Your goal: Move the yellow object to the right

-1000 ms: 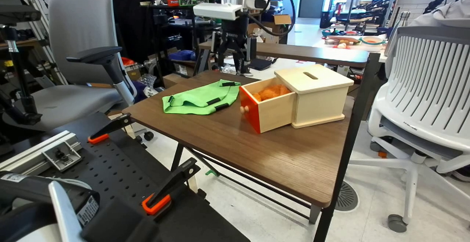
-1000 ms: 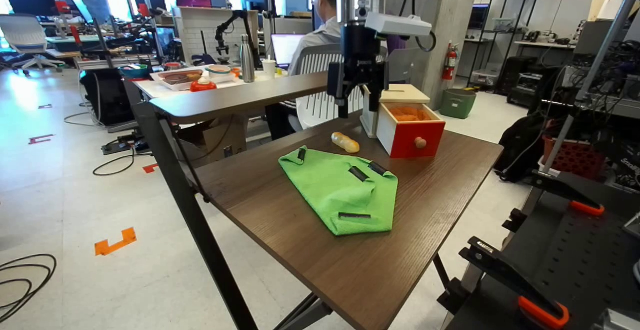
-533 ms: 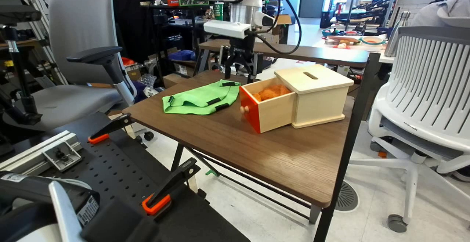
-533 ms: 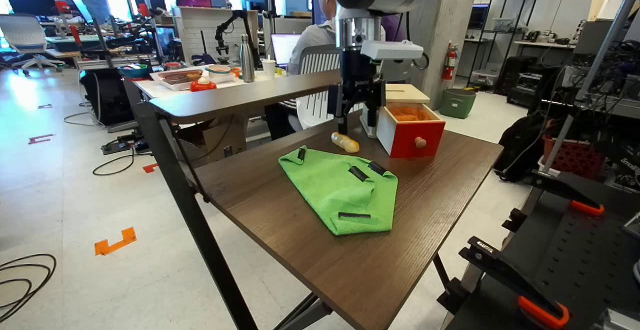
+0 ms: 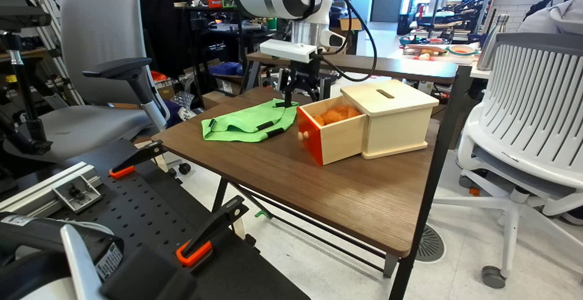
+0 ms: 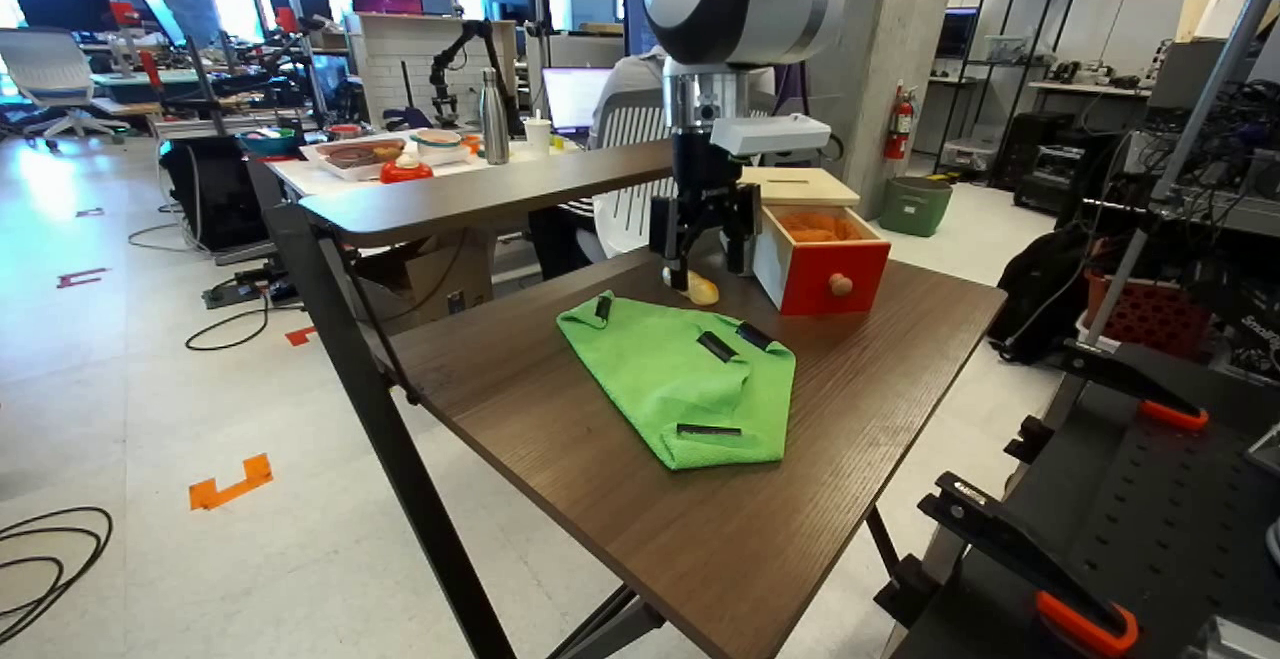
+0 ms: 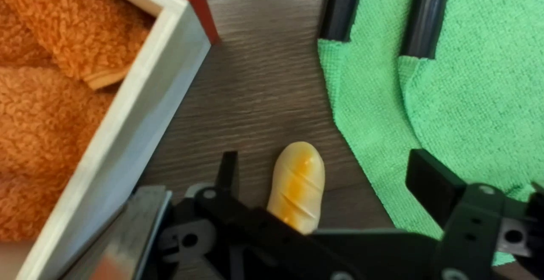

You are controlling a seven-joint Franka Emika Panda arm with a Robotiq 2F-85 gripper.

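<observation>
The yellow object [image 7: 297,186] is lying on the brown table [image 6: 860,369], in an exterior view with the green cloth [image 6: 690,379] on its near side and the red-fronted drawer [image 6: 815,284] to its right. Its long axis is running there from far left to near right. In the wrist view the rounded near end is pointing into the strip of table between drawer and green cloth, while the far end is hiding behind the gripper [image 6: 707,276]. The fingers [image 7: 228,167] are standing wide apart, one on either side of the object, gaps showing both ways; the long axis is crossing the line between them almost squarely. Orange cloth [image 6: 820,229] is lying in the drawer
</observation>
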